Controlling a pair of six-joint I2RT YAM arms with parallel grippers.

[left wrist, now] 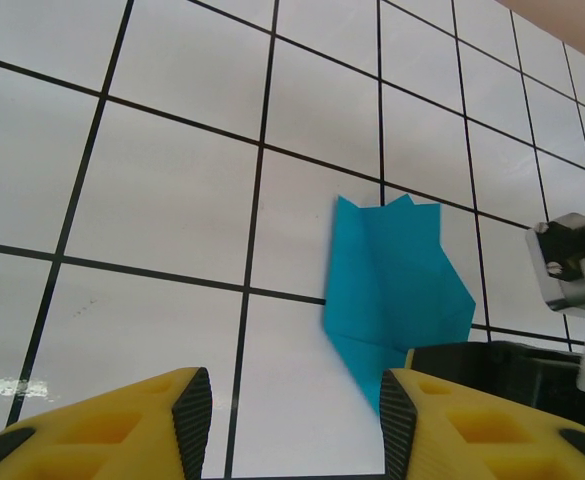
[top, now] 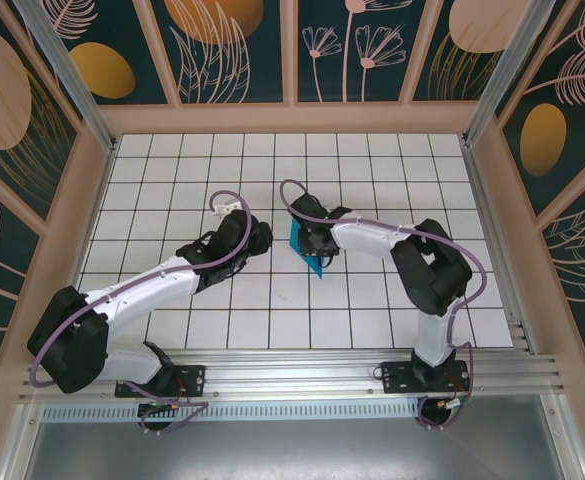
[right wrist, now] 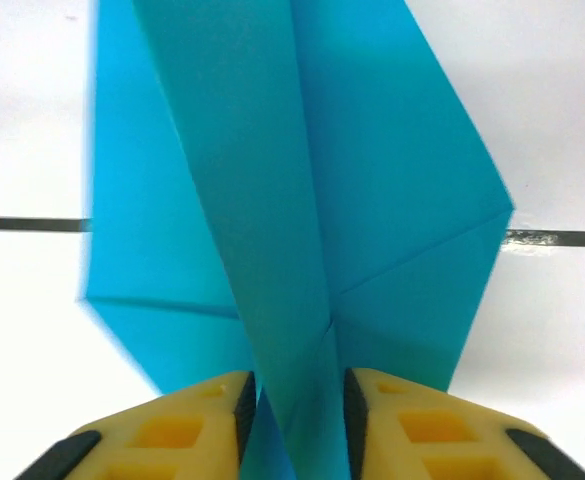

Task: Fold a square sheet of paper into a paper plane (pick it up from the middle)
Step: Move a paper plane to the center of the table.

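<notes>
The teal-blue paper plane (top: 310, 255) lies folded on the white grid table, its point toward the near edge. In the right wrist view the paper plane (right wrist: 272, 180) has a raised centre fold that runs between my right gripper's (right wrist: 294, 415) pads. The jaws stand a little apart around that fold, so the gripper is open. My right gripper (top: 312, 238) sits over the plane's far end. My left gripper (top: 264, 237) hangs just left of it. Seen from the left wrist, the paper plane (left wrist: 397, 275) lies ahead and to the right of my left gripper (left wrist: 297, 415), which is open with nothing between its pads.
The white tiled table (top: 172, 180) is fenced by wooden frame walls (top: 92, 170) on three sides. An aluminium rail (top: 292, 365) runs along the near edge by the arm bases. Part of the right arm's wrist (left wrist: 570, 262) shows at the right of the left wrist view.
</notes>
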